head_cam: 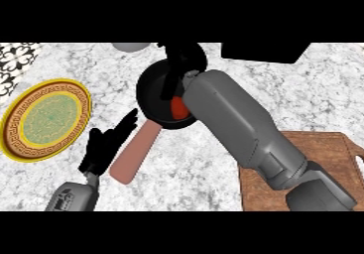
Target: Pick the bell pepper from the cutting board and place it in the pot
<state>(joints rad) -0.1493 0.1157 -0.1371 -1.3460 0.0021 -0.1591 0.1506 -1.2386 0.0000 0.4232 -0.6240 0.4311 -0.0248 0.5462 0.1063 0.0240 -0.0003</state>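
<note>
The red bell pepper [178,108] lies inside the black pot [151,94], half hidden by my right forearm. The pot has a long pinkish handle [135,151] pointing toward me. My right hand [186,58] hangs over the pot's far rim, past the pepper, with its fingers relaxed and nothing in them. The wooden cutting board [327,149] at the lower right has nothing showing on it; my right arm crosses its left part. My left hand [102,145] rests open, fingers up, just left of the pot's handle.
A round yellow plate with a green centre [47,119] sits at the left. A grey rounded object [132,46] and a black box [261,52] stand at the back edge. A patterned tile strip [12,62] runs along the far left.
</note>
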